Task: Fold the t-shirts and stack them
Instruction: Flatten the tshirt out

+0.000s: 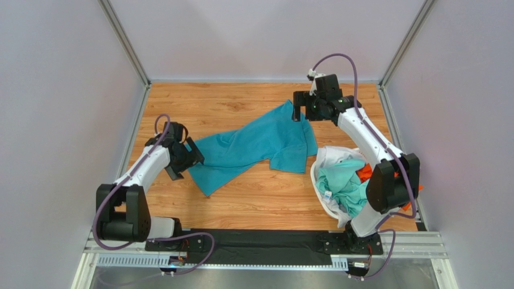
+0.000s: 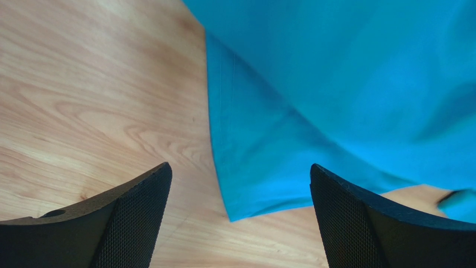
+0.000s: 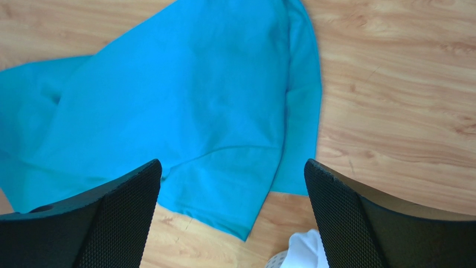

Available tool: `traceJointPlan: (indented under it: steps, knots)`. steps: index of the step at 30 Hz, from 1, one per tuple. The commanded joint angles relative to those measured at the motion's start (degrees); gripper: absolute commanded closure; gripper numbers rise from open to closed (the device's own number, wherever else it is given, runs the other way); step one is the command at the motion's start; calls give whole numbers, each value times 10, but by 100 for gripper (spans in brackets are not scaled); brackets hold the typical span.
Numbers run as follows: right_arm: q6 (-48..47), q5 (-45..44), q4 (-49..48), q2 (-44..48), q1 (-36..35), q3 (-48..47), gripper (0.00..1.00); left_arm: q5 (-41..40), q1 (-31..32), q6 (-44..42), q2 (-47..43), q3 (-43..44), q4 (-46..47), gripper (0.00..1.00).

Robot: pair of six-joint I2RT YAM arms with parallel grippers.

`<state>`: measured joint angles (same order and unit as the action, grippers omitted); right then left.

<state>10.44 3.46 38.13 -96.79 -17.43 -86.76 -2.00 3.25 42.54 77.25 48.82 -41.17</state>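
Left to right. The left gripper (image 2: 239, 170) has its fingers spread and nothing between them. It is tipped down over the near-left corner of the teal-blue t-shirt (image 1: 259, 144), and its wrist view shows the hem corner lying in the gap between the jaws. Whether the pads touch the cloth cannot be told. The shirt lies rumpled on the wooden table (image 1: 199, 102), stretched on a diagonal from that corner up toward the far right, with one part doubled over itself.

The right gripper (image 1: 300, 111) is also spread and empty, poised over the far-right end of the shirt and looking down its length. The laundry basket (image 1: 314, 176) sits just beside the shirt's right edge. It holds a mint green t-shirt (image 1: 344, 183), a white t-shirt (image 1: 338, 158) and an orange t-shirt (image 1: 365, 173).

Likely hazards:
- A left jaw closing this near the corner may catch only the hem's edge, so the cloth slips out when lifted.
- On the doubled part, a pinch could take two layers (or just the upper one) and lock the crease in.
- Unequal pulls from the two ends would twist the shirt rather than flatten it.
- The right edge may drag against the basket.

Pose: the left arm reaches forward and inward with its elbow low. The right arm stretches far across the table, its elbow passing above the basket.
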Motion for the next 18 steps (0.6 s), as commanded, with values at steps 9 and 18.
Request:
traceJointPlan:
  steps: [9, 18]
  knots:
    - [-2, -55, 5, 38, -138, 135, 0, -57, 1, 21, -98, -40, 1, 2]
    - [51, -49, -6, 31, -154, 191, 2, -104, -71, 21, 19, 22, 41, 16]
